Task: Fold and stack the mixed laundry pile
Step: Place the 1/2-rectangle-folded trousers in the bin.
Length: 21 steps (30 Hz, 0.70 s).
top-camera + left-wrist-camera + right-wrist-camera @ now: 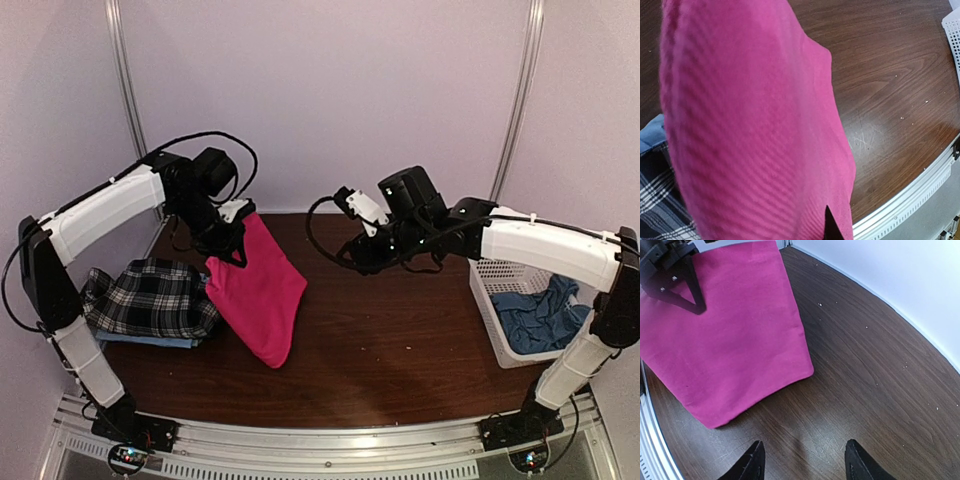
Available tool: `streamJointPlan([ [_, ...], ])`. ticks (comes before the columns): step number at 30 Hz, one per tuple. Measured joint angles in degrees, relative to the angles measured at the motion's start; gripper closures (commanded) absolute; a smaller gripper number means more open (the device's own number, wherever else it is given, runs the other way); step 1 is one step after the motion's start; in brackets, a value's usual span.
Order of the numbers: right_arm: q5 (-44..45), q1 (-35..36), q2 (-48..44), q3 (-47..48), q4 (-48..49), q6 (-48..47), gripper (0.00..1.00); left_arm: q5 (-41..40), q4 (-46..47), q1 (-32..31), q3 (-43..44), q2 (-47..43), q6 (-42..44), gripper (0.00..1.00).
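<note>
Hot-pink trousers (258, 285), folded flat, hang slanted over the left half of the table (400, 350). Their long axis runs from the pinched top corner down toward the near right, where the lower end hangs above the wood. Left of them a plaid shirt (150, 298) lies on a light blue shirt (160, 341); a duller blue cloth (540, 318) sits in the white basket (488, 300) at the right. The tabletop is dark brown wood grain, the walls (330, 90) pale lilac. The left gripper (228, 255) is clamped on the trousers' top edge. The right gripper (802, 455) hovers beside them, jaws apart, holding nothing.
</note>
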Motion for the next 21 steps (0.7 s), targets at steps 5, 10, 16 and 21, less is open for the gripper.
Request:
streamJointPlan([
  [5, -0.72, -0.11, 0.39, 0.00, 0.09, -0.52, 0.47, -2.99, -4.87, 0.13, 0.13, -6.23, 0.15, 1.00],
  [10, -1.62, -0.26, 2.32, 0.09, 0.13, -1.18, 0.49, -4.68, -8.74, 1.42, 1.09, -11.37, 0.11, 1.00],
  [16, -2.05, -0.46, 4.35, 1.01, -0.31, -2.23, 0.49, -4.61, -11.72, 3.82, 3.93, -13.46, 0.11, 1.00],
  [21, -2.58, -0.48, 5.07, 2.01, -0.57, -2.80, 0.50, -4.68, -14.47, 7.91, 5.16, -16.37, 0.68, 1.00],
])
